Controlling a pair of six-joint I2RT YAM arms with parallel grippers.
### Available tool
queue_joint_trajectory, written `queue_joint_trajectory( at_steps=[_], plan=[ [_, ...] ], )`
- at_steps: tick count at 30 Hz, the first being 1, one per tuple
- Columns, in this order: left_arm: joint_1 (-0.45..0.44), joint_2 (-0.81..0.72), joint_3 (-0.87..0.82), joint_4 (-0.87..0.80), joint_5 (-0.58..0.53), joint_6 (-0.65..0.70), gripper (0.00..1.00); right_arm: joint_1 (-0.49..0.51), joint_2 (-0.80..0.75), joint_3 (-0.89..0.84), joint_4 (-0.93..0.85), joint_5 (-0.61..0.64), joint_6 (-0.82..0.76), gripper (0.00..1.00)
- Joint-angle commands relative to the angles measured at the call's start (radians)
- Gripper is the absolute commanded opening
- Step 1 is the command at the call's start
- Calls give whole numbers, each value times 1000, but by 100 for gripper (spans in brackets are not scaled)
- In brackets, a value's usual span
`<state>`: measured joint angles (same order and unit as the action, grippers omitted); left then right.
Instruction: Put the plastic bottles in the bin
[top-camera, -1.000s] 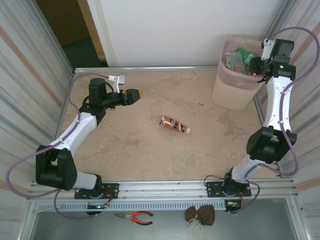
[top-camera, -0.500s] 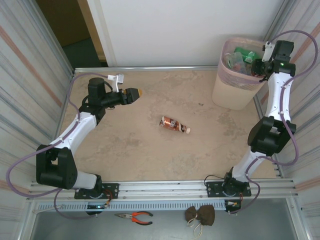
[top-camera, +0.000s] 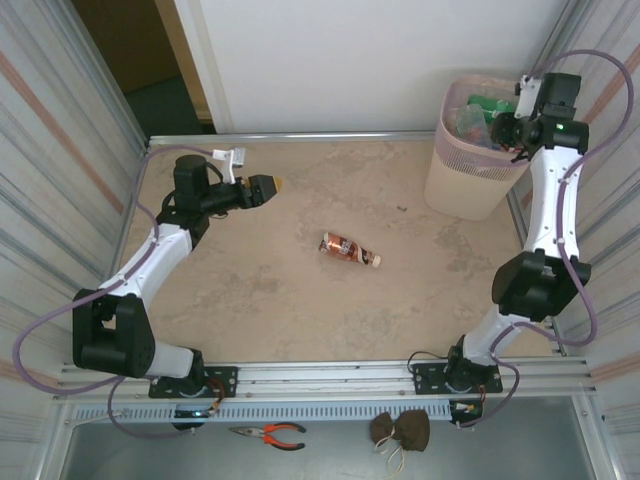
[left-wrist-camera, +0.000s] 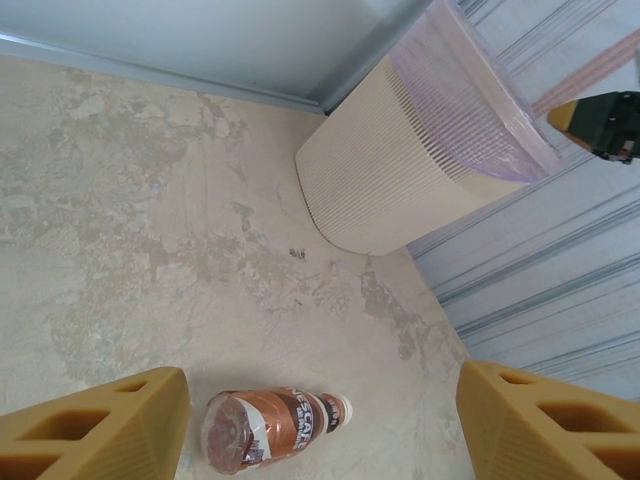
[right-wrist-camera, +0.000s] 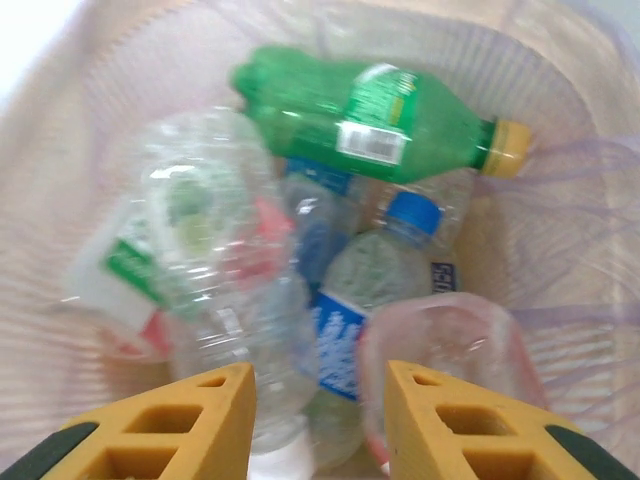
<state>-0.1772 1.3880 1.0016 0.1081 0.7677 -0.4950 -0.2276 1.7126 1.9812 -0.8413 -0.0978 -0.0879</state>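
One plastic bottle with a brown label (top-camera: 350, 249) lies on its side in the middle of the table. The left wrist view has the same bottle (left-wrist-camera: 275, 428) low between the fingers, far below them. My left gripper (top-camera: 278, 184) (left-wrist-camera: 322, 400) hovers open at the far left, holding nothing. The pale pink bin (top-camera: 470, 180) (left-wrist-camera: 400, 170) stands at the far right corner. My right gripper (top-camera: 512, 128) (right-wrist-camera: 320, 385) hangs over the bin's mouth, fingers apart and empty. Inside lie a green bottle (right-wrist-camera: 370, 120), a blue-capped bottle (right-wrist-camera: 380, 270) and clear ones (right-wrist-camera: 210, 250).
Corrugated metal walls close in the table on both sides, and a white wall (top-camera: 350, 60) stands behind it. The bin (right-wrist-camera: 560, 200) has a thin plastic liner. Pliers (top-camera: 268, 433) and a brown pouch (top-camera: 400, 430) lie below the rail, off the table.
My right wrist has shifted a little above the bin's rim. The left arm and the bottle on the table have stayed still.
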Motion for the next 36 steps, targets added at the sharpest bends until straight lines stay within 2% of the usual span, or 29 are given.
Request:
queue_joint_trajectory(
  at_steps=[1, 9, 20, 25, 29, 36],
  plan=[
    [11, -43, -11, 2, 24, 8, 71, 60, -71, 33, -57, -5, -26, 38],
    [18, -83, -25, -31, 8, 23, 71, 307, -108, -51, -116, -22, -86, 40],
    [32, -153, -51, -92, -13, 41, 71, 678, -67, -345, -26, 25, -219, 47],
    [36, -191, -69, -114, -26, 44, 72, 793, 20, -383, -14, 41, -275, 51],
    [38, -218, -76, -132, -32, 40, 72, 866, 105, -378, 4, 33, -295, 60],
    [38, -254, -84, -155, -46, 35, 72, 919, 249, -324, 3, 42, -330, 78]
  ],
)
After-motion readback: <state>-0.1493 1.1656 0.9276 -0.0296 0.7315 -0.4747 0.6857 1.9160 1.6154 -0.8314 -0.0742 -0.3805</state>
